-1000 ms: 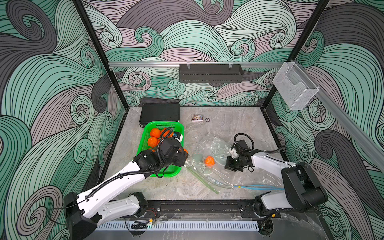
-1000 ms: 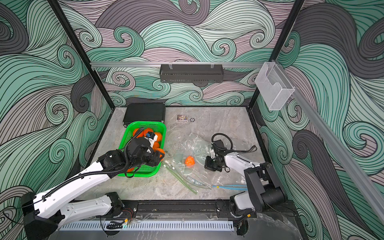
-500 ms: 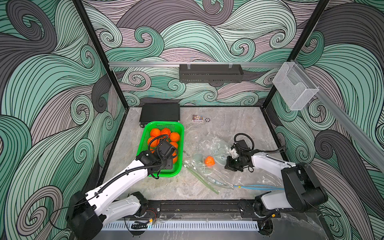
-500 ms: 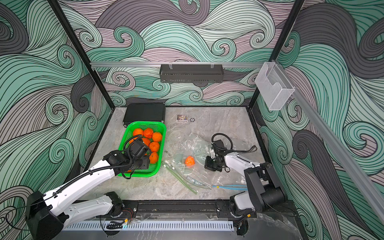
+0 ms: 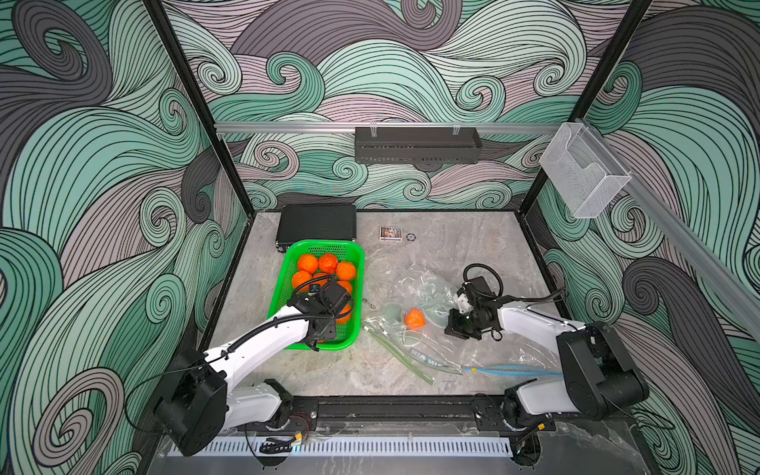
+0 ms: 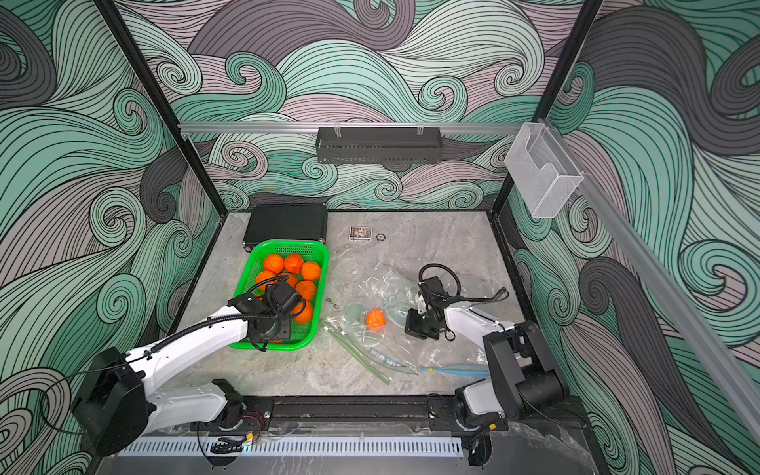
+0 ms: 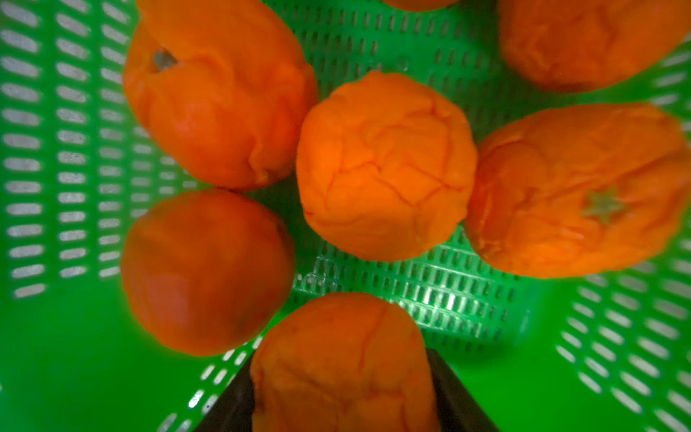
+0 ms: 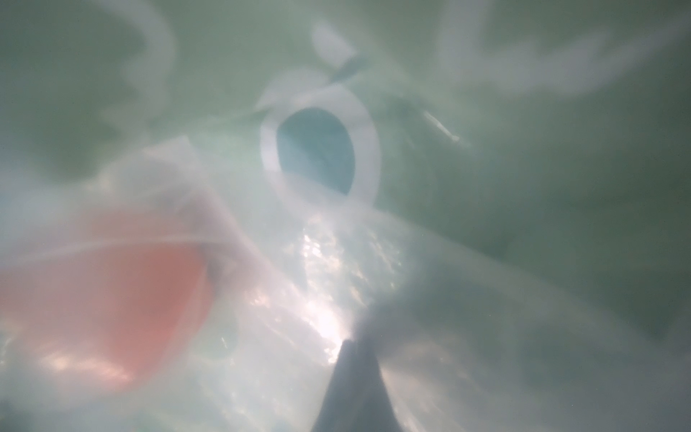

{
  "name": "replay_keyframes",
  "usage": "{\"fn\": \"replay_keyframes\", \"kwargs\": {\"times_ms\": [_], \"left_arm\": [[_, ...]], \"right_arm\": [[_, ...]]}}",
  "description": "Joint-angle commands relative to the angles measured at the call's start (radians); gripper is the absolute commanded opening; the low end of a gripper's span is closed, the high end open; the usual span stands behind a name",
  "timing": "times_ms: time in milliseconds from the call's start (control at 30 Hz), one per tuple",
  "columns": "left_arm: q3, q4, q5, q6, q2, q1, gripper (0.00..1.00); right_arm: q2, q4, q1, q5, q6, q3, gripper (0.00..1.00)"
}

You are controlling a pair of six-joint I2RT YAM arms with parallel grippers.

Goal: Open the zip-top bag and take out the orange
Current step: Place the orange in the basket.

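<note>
- Left gripper [image 7: 342, 396]: jaws were clamped on the held orange [image 7: 342, 348], low over the green basket [image 5: 325, 244], where other oranges [image 7: 385, 164] lay.
- Right gripper [image 8: 351, 359]: jaws were together at the zip-top bag [image 5: 427, 283]. Whether film was pinched between them could not be told.
- Bagged orange [image 5: 414, 318]: it lay among the bag's clear folds, near the right gripper and well apart from the basket. The right wrist view showed it through film.
- Step, as judged: delivering a removed orange into the basket.
- Next move, as judged: parting the left jaws over a free gap, then reaching for the bag's mouth.
</note>
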State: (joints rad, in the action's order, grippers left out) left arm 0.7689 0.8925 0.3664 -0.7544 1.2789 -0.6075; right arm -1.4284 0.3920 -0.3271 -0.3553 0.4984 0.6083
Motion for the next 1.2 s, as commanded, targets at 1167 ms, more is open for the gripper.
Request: {"fn": "replay_keyframes", "kwargs": {"times_ms": [1167], "left_arm": [[-0.027,-0.538,-0.591,0.159,-0.262,-0.243,0.37]], "right_arm": [[-0.007,0.023,-0.006,0.035,0.01,-0.023,0.0]]}}
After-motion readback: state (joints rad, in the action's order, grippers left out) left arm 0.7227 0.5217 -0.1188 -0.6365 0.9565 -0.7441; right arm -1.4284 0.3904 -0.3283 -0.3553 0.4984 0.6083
